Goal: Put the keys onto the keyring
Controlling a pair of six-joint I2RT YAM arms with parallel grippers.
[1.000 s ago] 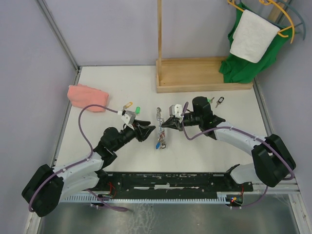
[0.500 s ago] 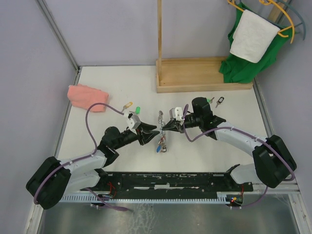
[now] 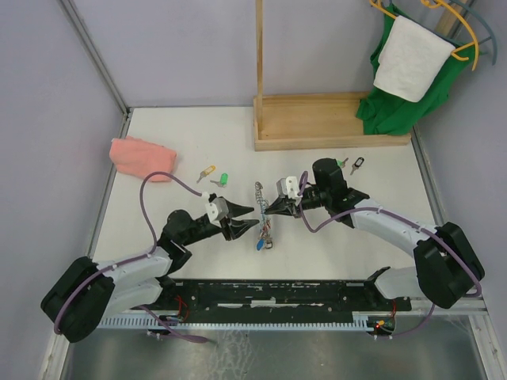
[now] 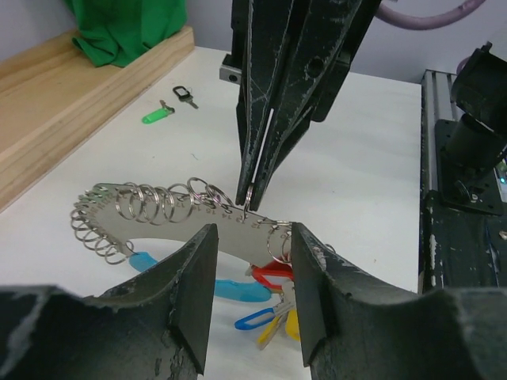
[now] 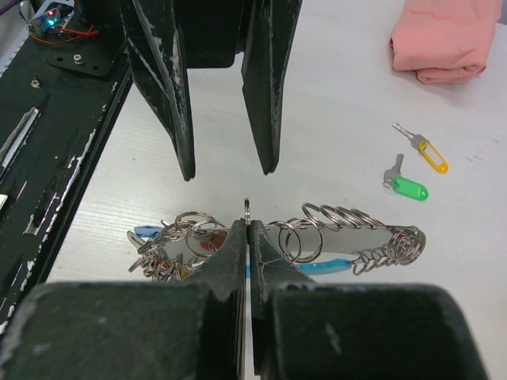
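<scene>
The keyring (image 3: 261,212) is a curved silvery strip strung with small rings and red, blue and yellow tags. It is held up above mid-table between both grippers. My right gripper (image 3: 268,210) is shut on one small ring (image 5: 247,209) standing up from the strip (image 5: 341,237). My left gripper (image 3: 248,219) is open, its fingers (image 4: 194,293) just short of the strip. Loose keys lie apart: a yellow key (image 3: 207,170) and a green key (image 3: 224,179) on the left, a green key (image 3: 342,163) and a black key (image 3: 358,165) on the right.
A pink cloth (image 3: 142,157) lies at the left edge. A wooden stand base (image 3: 329,120) sits at the back, with green fabric and a white towel (image 3: 412,59) hanging at the right. A black rail (image 3: 277,294) runs along the near edge.
My left gripper has moved right and nearer to the keyring, its open fingers now just short of the strip. My right gripper has stayed shut on the ring, almost still.
</scene>
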